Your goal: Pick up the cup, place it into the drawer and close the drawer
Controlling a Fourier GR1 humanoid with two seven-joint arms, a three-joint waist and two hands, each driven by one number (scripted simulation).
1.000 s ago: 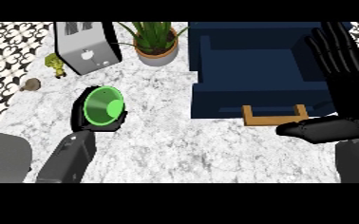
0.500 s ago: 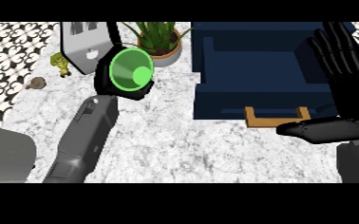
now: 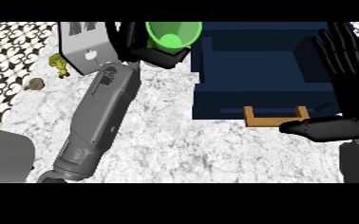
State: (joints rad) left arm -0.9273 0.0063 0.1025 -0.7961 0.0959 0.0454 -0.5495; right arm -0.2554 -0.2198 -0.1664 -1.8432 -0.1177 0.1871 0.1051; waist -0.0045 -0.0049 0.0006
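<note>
Transport step. Green cup gripped in curled fingers of left hand, raised near counter's far edge, just left of open blue drawer. Right hand open, resting at right edge. Next: carry rightward over drawer cavity, lower, release, then push shut via wooden handle.

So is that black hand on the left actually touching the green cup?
Touching. The head view shows the left hand with its fingers curled round the green cup, which it holds beside the open blue drawer.
</note>
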